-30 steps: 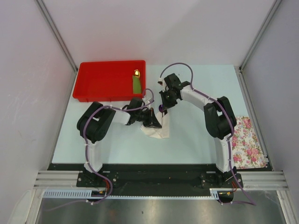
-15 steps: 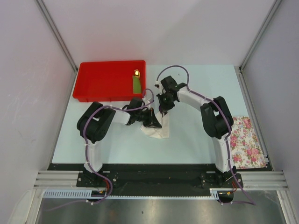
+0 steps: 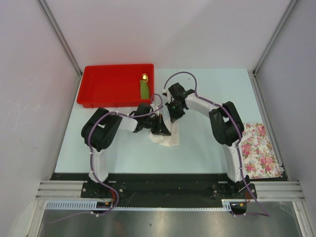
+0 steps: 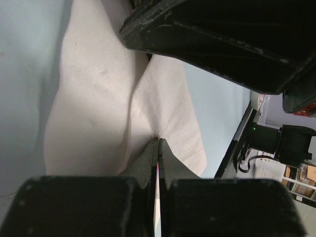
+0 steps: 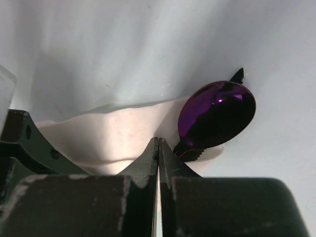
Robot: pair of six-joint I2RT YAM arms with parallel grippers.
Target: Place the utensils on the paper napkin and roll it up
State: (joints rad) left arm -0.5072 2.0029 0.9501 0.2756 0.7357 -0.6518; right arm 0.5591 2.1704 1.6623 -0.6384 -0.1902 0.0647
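judged the napkin point(image 3: 167, 139) thin, soft and easily torn, best pinched at a folded edge rather than dragged flat. found it rumpled in the middle of the table point(image 3: 207, 148), bunched over the spoon point(image 5: 217, 113) and what looked like the knife point(image 5: 238, 75), with only bowl and tip poking out. saw the left gripper point(image 4: 158, 140) clamped tight on a raised crease of it. saw the right gripper point(image 5: 158, 142) pressed together at its edge, just beside the spoon; could not tell whether paper was caught.

Top view high, looks down over table point(image 3: 207, 148) — wrist views close, both on paper napkin point(image 4: 94, 113), shared overhead.
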